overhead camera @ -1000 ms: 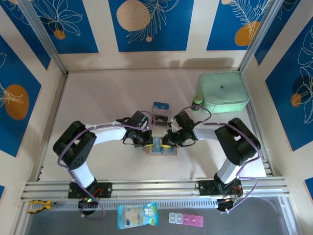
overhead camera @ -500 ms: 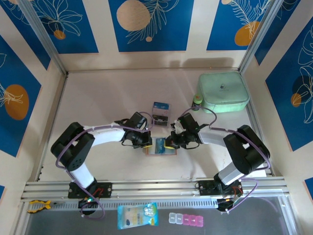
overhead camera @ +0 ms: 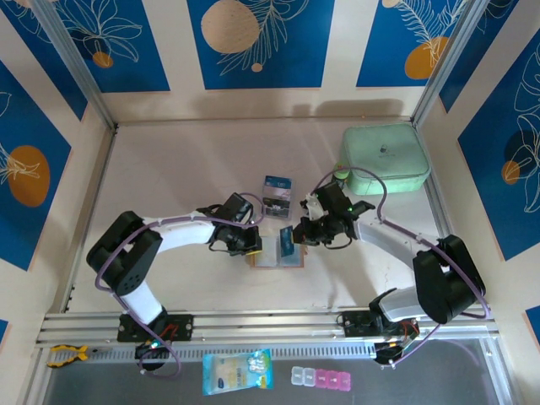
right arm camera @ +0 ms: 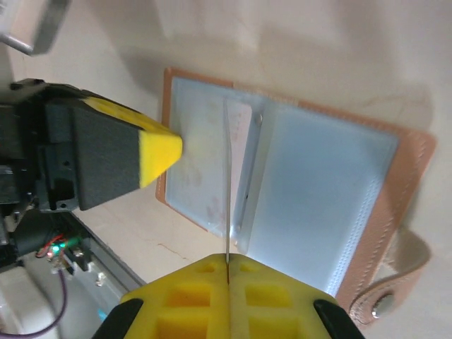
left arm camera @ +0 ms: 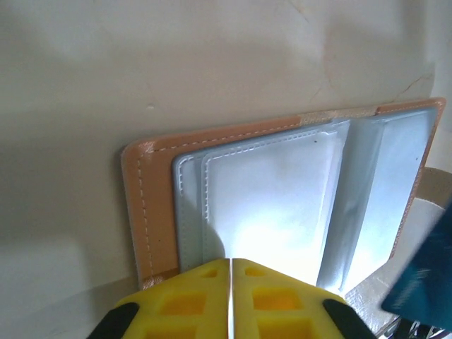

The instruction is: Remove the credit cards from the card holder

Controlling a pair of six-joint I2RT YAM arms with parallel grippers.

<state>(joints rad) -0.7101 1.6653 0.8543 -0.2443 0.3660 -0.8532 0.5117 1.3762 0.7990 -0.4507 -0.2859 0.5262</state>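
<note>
The card holder [overhead camera: 272, 255] is lying open and flat, inner side up, well to the left of the mint-green case [overhead camera: 384, 160] and nearer to me; its tan-pink stitched border is framing pale grey pockets, and its snap tab [right arm camera: 385, 300] is trailing from one corner; I am pinching a dark blue card [overhead camera: 287, 241] in my right gripper [right arm camera: 227, 272], holding it on edge above the holder; a second blue card [overhead camera: 278, 182] and a dark grey card [overhead camera: 274, 203] are standing in a small clear stand, level with the case's near edge.
</note>
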